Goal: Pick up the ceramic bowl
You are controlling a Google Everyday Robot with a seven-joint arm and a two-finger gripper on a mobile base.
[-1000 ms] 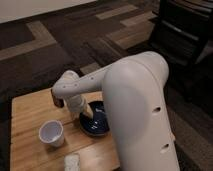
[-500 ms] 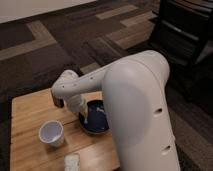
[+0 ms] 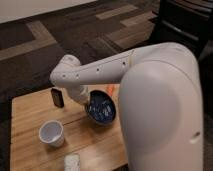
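**A:** Item one, largest?

**B:** Robot arm (image 3: 150, 95), white. It fills the right side and reaches left over the table.

**A:** Item two?

**B:** Table (image 3: 25, 117), pale wood, carrying everything else but the bowl.

**A:** Item three, the task's thing?

**B:** Ceramic bowl (image 3: 102, 107), dark navy, speckled inside. It is near the table's middle, toward the right edge. A second ago it lay flat. Now it is tipped, with its inside turned toward the camera and its far rim raised.

**A:** Meaning?

**B:** In my judgement the grasp has taken and the lift is under way. The bowl looks clear of the wood.

**A:** Item four?

**B:** End effector (image 3: 85, 99), at the bowl's left rim below the wrist. It is clamped.

**A:** Item five?

**B:** White cup (image 3: 51, 133), upright, toward the near-left corner and well apart from the bowl. It has not moved.

**A:** The small items?

**B:** Pale block (image 3: 71, 161), at the near edge. Small dark object (image 3: 58, 96), toward the far edge and left of the wrist. I cannot identify it.
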